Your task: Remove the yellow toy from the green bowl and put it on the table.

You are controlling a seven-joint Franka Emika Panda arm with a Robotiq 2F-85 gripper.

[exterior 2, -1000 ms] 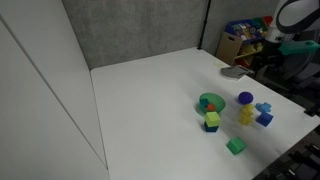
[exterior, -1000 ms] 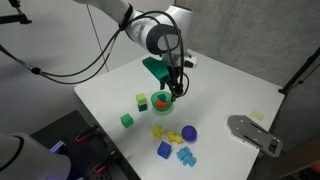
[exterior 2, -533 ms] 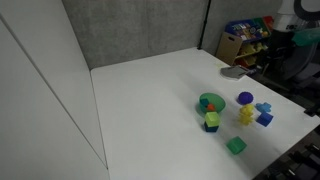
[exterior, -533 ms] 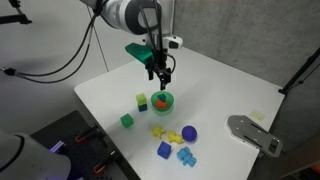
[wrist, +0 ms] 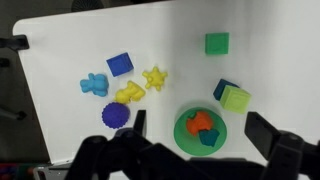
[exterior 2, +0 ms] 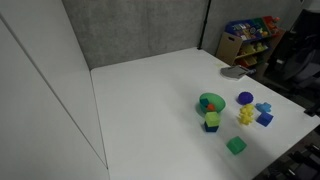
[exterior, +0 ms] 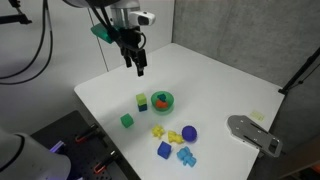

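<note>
Up over the far-left of the bench (exterior: 215, 88), pincer (exterior: 135, 67) hangs wide, empty; yellow toy (exterior: 158, 131) sits bench-side, nearer than green bowl (exterior: 170, 99).

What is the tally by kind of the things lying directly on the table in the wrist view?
Cubes: 3 (green cube, blue cube, dark blue cube)
Bowls: 1 (green bowl)
Balls: 1 (purple-blue ball)
Irregular toys: 3 (light blue figure, yellow star-like toy, yellow piece)
Total: 8

Cube (exterior: 142, 101) beside green bowl (exterior: 170, 99) — table (exterior: 205, 75) beyond lies open.
</note>
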